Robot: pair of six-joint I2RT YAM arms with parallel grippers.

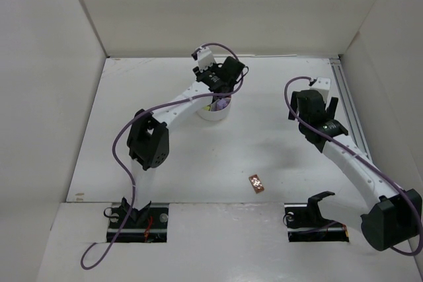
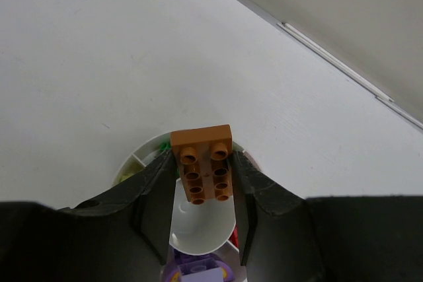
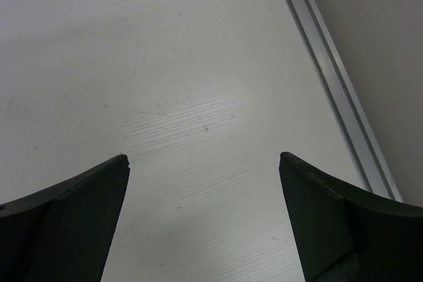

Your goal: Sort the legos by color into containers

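**Item 1. Loose orange-brown brick**. It lies flat on the table, on the near side of the dish and a little to its right, well apart from it. Nothing is touching it. You will likely have to fetch it later, and it probably belongs in the same wedge as its twin below.

**Item 2. Right gripper**. It is off to the right of the dish, well apart. The jaws are spread wide with only bare table between them. It is probably parked there so it does not crowd the arm working at the dish.

**Item 3. Dish.** The left wrist view looks down into it.
- A purple brick sits in the nearest compartment.
- Pale yellow-green pieces show on the left side.
- The central cup shows a white floor between the fingers.

**Item 4. Left gripper**. It is directly over the dish. The jaws are drawn in narrow and pinch the held orange-brown brick by its long sides. The studs face the camera, and the far end juts past the fingertips toward the dish's far rim.
- The side grip leaves the brick free to fall straight down when you release.
- You appear to be at the placing step.
- You cannot tell which wedge lies under the brick, but it hangs well above the dish.
- Line it up over the right wedge before you open the jaws, or it may drop into the cup or onto another colour.
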